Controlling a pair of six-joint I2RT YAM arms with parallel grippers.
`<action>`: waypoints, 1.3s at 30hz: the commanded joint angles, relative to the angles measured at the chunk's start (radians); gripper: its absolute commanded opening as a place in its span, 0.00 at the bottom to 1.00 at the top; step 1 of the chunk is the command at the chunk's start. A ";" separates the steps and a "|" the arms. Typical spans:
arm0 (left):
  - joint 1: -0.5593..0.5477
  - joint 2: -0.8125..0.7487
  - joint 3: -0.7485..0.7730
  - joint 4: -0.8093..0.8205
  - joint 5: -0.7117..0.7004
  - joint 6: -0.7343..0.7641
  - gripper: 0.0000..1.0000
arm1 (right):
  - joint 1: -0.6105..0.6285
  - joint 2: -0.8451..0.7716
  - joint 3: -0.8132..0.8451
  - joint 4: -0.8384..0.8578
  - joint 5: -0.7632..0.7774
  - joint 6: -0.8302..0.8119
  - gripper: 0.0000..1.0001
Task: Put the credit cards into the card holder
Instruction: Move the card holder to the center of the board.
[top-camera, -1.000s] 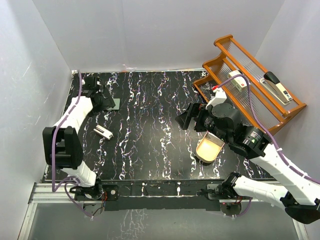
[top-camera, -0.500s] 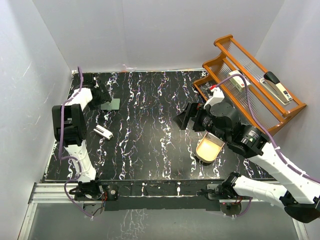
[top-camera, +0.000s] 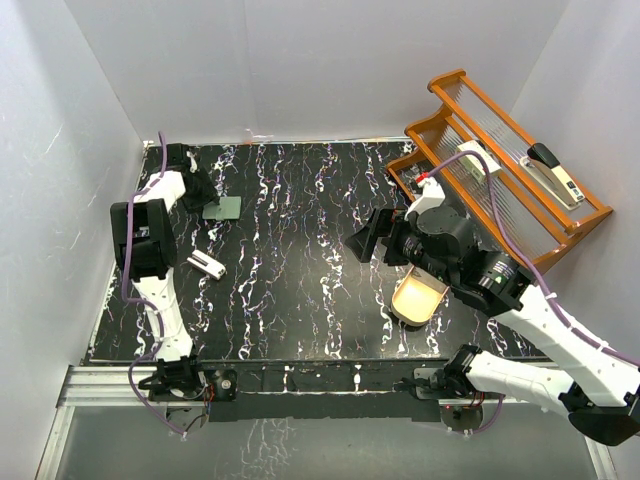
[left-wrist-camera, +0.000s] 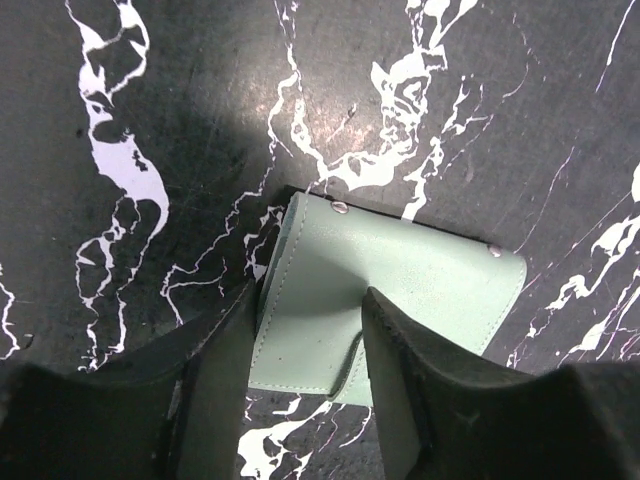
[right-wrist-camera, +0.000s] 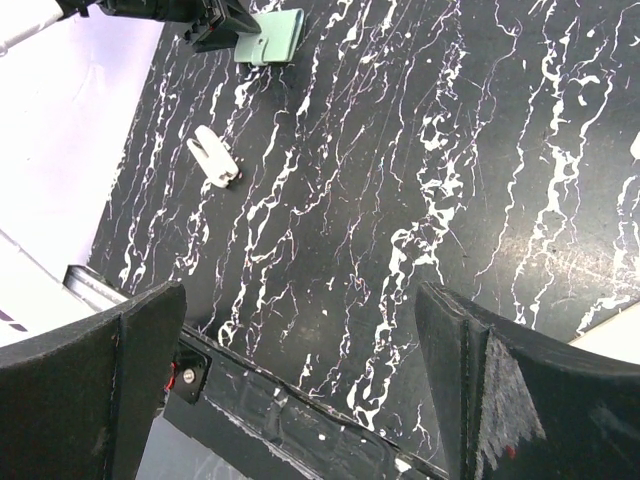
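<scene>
Left claw (left-wrist-camera: 310, 292) straddles the near edge of the card holder (left-wrist-camera: 425, 290).

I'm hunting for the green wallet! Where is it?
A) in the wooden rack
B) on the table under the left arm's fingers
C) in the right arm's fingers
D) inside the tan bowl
B: the card holder lies flat on the table, with the left gripper right over it.

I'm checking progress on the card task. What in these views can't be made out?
Credit cards: none visible in any view; the folded card holder could hide them.
Left gripper: in the left wrist view its fingers cover the holder's near edge, so grip is unclear.
Tan bowl: top view, right arm overlaps it, hiding part of its inside.
</scene>
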 joint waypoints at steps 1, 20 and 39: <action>-0.014 0.002 -0.001 -0.119 0.068 -0.022 0.42 | -0.004 -0.021 -0.014 0.039 0.016 0.007 0.98; -0.249 -0.255 -0.323 -0.233 0.055 -0.094 0.31 | -0.005 -0.046 -0.055 -0.032 0.046 0.066 0.98; -0.417 -0.516 -0.410 -0.248 0.068 -0.102 0.62 | -0.004 -0.052 -0.093 -0.068 0.033 0.114 0.98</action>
